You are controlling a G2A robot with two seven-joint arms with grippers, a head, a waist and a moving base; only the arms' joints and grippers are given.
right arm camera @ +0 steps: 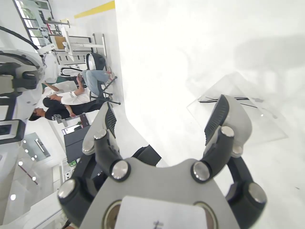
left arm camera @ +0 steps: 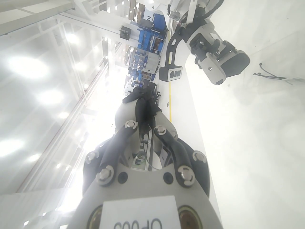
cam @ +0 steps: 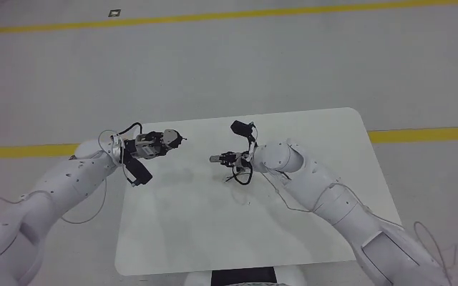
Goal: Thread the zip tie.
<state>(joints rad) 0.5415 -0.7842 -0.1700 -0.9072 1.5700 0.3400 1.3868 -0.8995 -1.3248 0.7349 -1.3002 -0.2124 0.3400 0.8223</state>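
Left end effector point(left arm camera: 143, 99) pinching zip tie point(cam: 183, 138) (black), right end effector point(right arm camera: 165, 103) spread wide

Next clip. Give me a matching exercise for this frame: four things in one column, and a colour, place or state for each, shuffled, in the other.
Things:
1. left tool
2. right tool
3. zip ties
4. floor stripe

Descriptions:
A. yellow
B. fingers wide apart
C. lying on the table
D. fingers closed together

Pairs: 1-D, 2-B, 3-C, 4-A.
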